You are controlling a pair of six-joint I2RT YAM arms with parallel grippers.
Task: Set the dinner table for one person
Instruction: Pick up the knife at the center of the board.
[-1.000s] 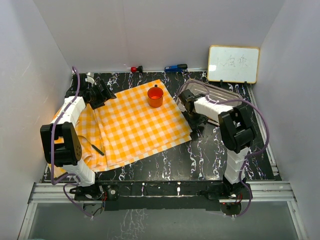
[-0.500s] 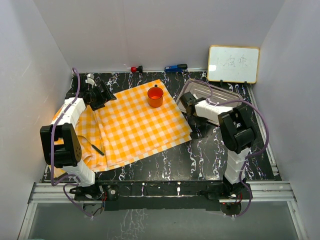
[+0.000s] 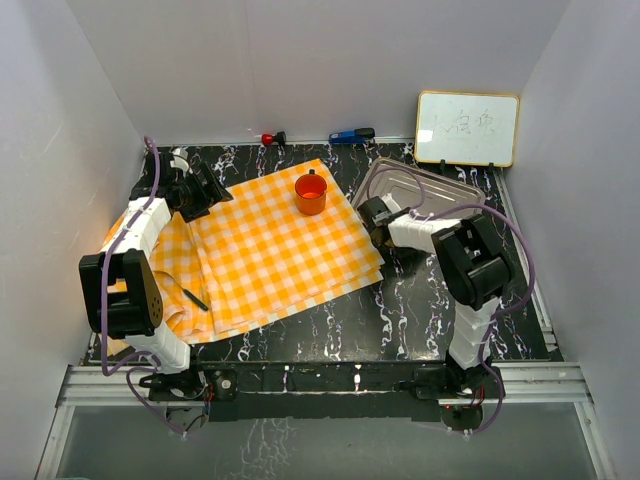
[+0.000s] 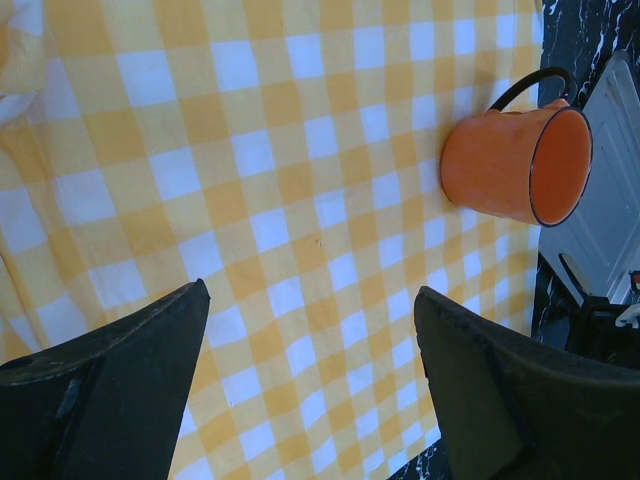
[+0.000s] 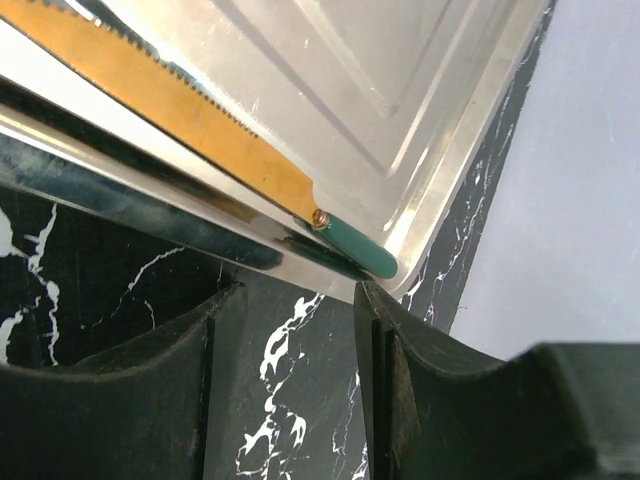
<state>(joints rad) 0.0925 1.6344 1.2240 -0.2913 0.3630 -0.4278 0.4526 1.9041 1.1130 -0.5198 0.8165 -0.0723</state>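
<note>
Seemingly fetching cutlery: right gripper [image 5: 295, 300], jaws half-parted and empty, faces the tray [image 5: 380, 120] rim; next, clear it and take the knife [image 5: 200, 125] (left gripper [image 4: 310, 300] released, idle).

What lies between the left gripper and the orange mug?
Only bare orange-and-white checked cloth; nothing else lies between the left gripper and the orange mug. The left wrist view shows this.

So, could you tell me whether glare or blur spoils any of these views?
Top external: evenly lit and sharp, only mild sheen on the steel tray. Left wrist: cloth and orange mug crisp; the left fingers dark and soft-edged. Right wrist: the tray's rim mirrors the knife, bright reflections across its floor; right fingers underexposed.
</note>
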